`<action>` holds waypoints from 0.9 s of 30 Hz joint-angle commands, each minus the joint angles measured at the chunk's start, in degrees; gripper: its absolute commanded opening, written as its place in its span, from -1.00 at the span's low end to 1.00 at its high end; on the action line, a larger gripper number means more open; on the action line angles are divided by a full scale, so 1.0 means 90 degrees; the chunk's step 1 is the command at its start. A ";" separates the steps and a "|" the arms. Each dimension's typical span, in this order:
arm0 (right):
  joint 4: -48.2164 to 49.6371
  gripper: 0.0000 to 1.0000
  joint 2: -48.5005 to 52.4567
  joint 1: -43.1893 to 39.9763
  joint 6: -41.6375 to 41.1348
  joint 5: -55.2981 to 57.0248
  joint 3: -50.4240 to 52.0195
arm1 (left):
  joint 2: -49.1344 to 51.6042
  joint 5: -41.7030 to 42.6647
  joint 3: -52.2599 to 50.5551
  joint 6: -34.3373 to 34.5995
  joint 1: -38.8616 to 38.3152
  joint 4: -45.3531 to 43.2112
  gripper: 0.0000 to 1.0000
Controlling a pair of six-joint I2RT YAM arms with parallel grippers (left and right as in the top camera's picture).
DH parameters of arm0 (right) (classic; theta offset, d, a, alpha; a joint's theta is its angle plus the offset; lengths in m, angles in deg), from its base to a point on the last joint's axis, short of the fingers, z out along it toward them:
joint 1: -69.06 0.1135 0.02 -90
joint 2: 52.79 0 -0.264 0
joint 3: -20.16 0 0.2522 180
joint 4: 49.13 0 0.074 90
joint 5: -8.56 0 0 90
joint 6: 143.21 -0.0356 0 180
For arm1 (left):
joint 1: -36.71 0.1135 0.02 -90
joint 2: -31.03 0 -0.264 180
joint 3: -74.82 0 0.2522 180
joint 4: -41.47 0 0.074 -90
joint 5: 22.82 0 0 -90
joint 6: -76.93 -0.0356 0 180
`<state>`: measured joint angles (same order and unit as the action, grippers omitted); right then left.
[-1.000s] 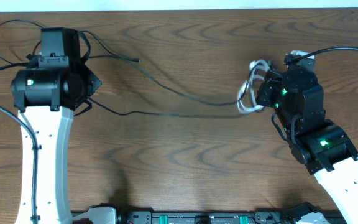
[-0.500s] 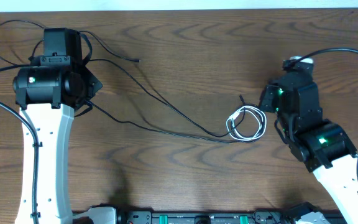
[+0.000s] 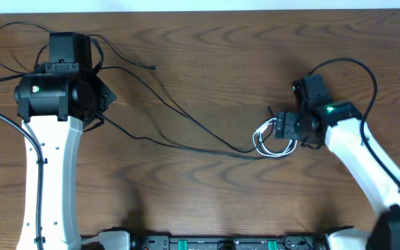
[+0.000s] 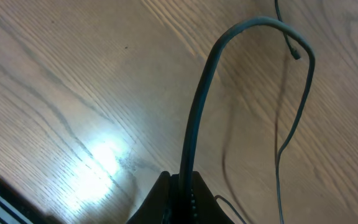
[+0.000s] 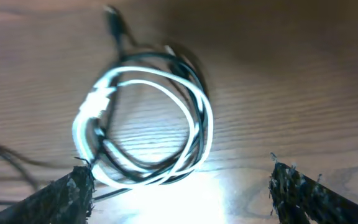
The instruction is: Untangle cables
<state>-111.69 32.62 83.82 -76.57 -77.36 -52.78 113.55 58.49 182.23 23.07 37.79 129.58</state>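
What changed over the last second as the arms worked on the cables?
The right gripper let go of the white cable coil, which now lies on the table; the gripper opened and moved down over it. The left gripper stayed shut on its black cable, unmoved.

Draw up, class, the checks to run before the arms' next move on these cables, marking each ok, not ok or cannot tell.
1. Left gripper shut on a black cable: ok.
2. Right gripper open: ok.
3. White cable in front of the right gripper, not held: ok.
4. White cable free of black strands: not ok, they loop together.
5. Held black cable reaches the white cable: cannot tell.
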 commanded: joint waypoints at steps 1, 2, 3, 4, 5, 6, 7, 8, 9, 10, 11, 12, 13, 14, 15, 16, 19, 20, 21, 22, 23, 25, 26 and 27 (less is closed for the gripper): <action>0.0068 0.72 0.0675 -0.0413 0.0413 -0.0503 -0.0078 | 0.0005 0.0015 -0.0012 -0.0039 0.0022 0.0017 -0.85; 0.0148 0.61 0.0809 -0.0454 0.0415 -0.0498 -0.0078 | 0.0005 0.0017 -0.0012 -0.0036 0.0022 0.0012 -0.85; 0.0257 0.45 0.0954 -0.0486 0.0413 -0.0498 -0.0080 | 0.0005 0.0017 -0.0012 -0.0036 0.0022 0.0005 -0.85; 0.0345 0.26 0.1064 -0.0495 0.0413 -0.0500 -0.0080 | 0.0005 0.0017 -0.0012 -0.0036 0.0022 0.0000 -0.85; 0.0457 0.19 0.1175 -0.0493 0.0413 -0.0503 -0.0080 | 0.0005 0.0017 -0.0012 -0.0039 0.0022 0.0000 -0.85; 0.0546 0.13 0.1251 -0.0493 0.0413 -0.0515 -0.0078 | 0.0005 0.0017 -0.0012 -0.0039 0.0022 0.0002 -0.85; 0.0634 0.08 0.1309 -0.0478 0.0415 -0.0520 -0.0078 | 0.0005 0.0017 -0.0012 -0.0039 0.0022 0.0002 -0.85; 0.0712 0.02 0.1360 -0.0474 0.0420 -0.0493 -0.0078 | 0.0005 0.0017 -0.0012 -0.0039 0.0022 0.0002 -0.85; 0.0806 -0.05 0.1392 -0.0474 0.0444 -0.0495 -0.0078 | 0.0005 0.0017 -0.0012 -0.0039 0.0022 0.0002 -0.85; 0.0896 -0.13 0.1421 -0.0476 0.0483 -0.0495 -0.0078 | 0.0005 0.0017 -0.0012 -0.0039 0.0022 0.0002 -0.85; 0.0974 -0.17 0.1430 -0.0474 0.0544 -0.0495 -0.0078 | 0.0005 0.0017 -0.0012 -0.0039 0.0022 0.0000 -0.85; 0.1056 -0.24 0.1455 -0.0474 0.0636 -0.0493 -0.0078 | 0.0005 0.0017 -0.0012 -0.0039 0.0022 0.0000 -0.85; 0.1124 -0.28 0.1464 -0.0474 0.0704 -0.0493 -0.0078 | 0.0005 0.0017 -0.0012 -0.0039 0.0022 0.0000 -0.85; 0.1158 -0.30 0.1469 -0.0474 0.0712 -0.0461 -0.0078 | 0.0005 0.0017 -0.0012 -0.0039 0.0022 0.0000 -0.85; 0.1171 -0.30 0.1477 -0.0476 0.0721 -0.0393 -0.0078 | 0.0005 0.0017 -0.0012 -0.0039 0.0022 0.0000 -0.85; 0.1163 -0.30 0.1477 -0.0476 0.0724 -0.0255 -0.0078 | 0.0005 0.0017 -0.0012 -0.0039 0.0022 0.0000 -0.85; 0.1139 -0.30 0.1479 -0.0476 0.0721 0.0185 0.0000 | 0.0005 0.0017 -0.0012 -0.0039 0.0022 0.0000 -0.85; 0.1141 -0.28 0.1479 -0.0476 0.0721 0.0233 0.0034 | 0.0005 0.0017 -0.0012 -0.0039 0.0022 0.0000 -0.85; 0.1158 -0.27 0.1494 -0.0476 0.0721 0.0287 0.0078 | 0.0005 0.0017 -0.0012 -0.0039 0.0022 0.0000 -0.85; 0.1168 -0.28 0.1511 -0.0476 0.0719 0.0323 0.0119 | 0.0005 0.0017 -0.0012 -0.0039 0.0022 0.0000 -0.85; 0.1197 -0.29 0.1535 -0.0476 0.0719 0.0321 0.0153 | 0.0005 0.0017 -0.0012 -0.0039 0.0022 0.0000 -0.86; 0.1311 -0.35 0.1625 -0.0476 0.0716 0.0316 0.0236 | 0.0005 0.0019 -0.0012 -0.0039 0.0022 -0.0002 -0.85; 0.1336 -0.39 0.1659 -0.0476 0.0716 0.0316 0.0255 | 0.0005 0.0019 -0.0012 -0.0039 0.0022 -0.0002 -0.85; 0.1365 -0.42 0.1698 -0.0476 0.0714 0.0308 0.0262 | 0.0005 0.0019 -0.0012 -0.0039 0.0022 -0.0002 -0.85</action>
<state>-99.91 45.86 79.51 -70.54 -76.29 -51.64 113.55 58.49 182.23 23.07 37.79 129.56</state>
